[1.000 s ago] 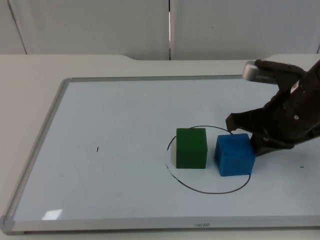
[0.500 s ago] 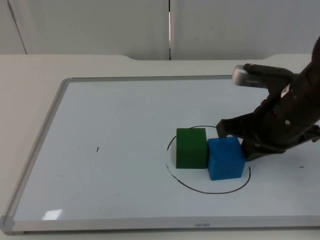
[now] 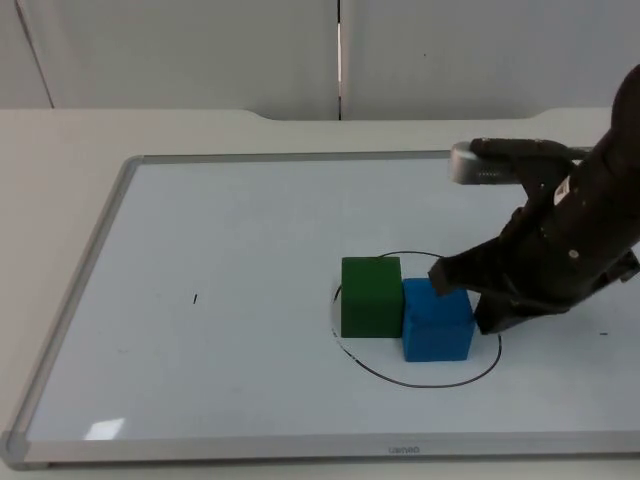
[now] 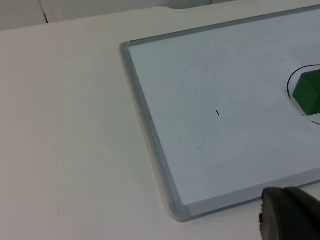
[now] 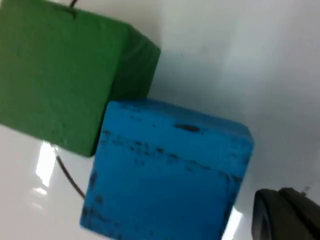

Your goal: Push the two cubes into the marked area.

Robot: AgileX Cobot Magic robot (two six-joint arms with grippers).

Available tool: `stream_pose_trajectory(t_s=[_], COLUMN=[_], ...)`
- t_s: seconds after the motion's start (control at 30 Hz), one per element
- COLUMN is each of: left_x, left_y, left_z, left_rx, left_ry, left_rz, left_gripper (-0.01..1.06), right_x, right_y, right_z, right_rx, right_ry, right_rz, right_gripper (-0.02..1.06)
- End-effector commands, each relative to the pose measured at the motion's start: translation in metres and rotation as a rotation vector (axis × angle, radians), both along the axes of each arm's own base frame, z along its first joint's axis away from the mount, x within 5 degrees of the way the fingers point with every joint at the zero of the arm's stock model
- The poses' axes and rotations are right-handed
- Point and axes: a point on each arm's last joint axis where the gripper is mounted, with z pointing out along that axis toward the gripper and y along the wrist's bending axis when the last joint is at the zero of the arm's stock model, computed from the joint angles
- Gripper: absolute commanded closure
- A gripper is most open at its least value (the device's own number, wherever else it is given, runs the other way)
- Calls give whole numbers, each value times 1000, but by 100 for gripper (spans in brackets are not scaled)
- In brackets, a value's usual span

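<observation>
Top view: right gripper (image 3: 462, 297) against matte blue cube (image 3: 437, 320), which touches green cube (image 3: 371, 296).

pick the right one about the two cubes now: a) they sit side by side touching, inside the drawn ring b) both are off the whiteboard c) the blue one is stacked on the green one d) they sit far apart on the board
a: the green cube and the blue cube stand flush against each other on the whiteboard, within the black ring, with the right hand at the blue cube's far side.
</observation>
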Motion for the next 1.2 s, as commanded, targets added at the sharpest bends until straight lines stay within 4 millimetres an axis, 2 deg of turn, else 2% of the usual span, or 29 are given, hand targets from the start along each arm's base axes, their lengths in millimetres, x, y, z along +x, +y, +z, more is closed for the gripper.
stream_pose_trajectory(t_s=[0.0,0.13,0.17,0.33,0.37,0.5,0.53,0.63,0.7,0.77,0.87,0.9,1.07,1.1,1.17], left_x=[0,0,0,0,0,0,0,0,0,0,0,0,0,0,0], left_y=[-1,-1,-1,-1,-1,-1,-1,-1,-1,-1,-1,-1,-1,-1,-1], left_z=[-1,-1,-1,-1,-1,-1,-1,-1,-1,-1,-1,-1,-1,-1,-1], left_rx=[-5,-5,-5,-5,-5,-5,-5,-5,-5,-5,-5,-5,-5,-5,-5], left_ry=[-7,-7,-7,-7,-7,-7,-7,-7,-7,-7,-7,-7,-7,-7,-7], left_rz=[-2,-2,-2,-2,-2,-2,-2,-2,-2,-2,-2,-2,-2,-2,-2], left_gripper=[105,105,105,105,105,105,105,105,105,105,105,105,105,105,105], right_x=[2,-2,-2,-25,-25,-53,-53,-78,-85,-99,-120,-120,-157,-157,-170], right_y=[-5,-16,-16,-33,-33,-46,-46,-59,-62,-69,-79,-79,-97,-97,-103], right_z=[15,62,62,138,138,192,192,227,234,249,260,260,257,257,252], right_rx=[-4,-31,-31,-53,-53,0,0,43,51,70,75,75,105,105,110], right_ry=[-34,-162,-162,-362,-362,-513,-513,-622,-641,-700,-779,-779,-874,-874,-887], right_rz=[11,72,72,137,137,128,128,115,112,110,130,130,126,126,124], right_gripper=[104,104,104,104,104,104,104,104,104,104,104,104,104,104,104])
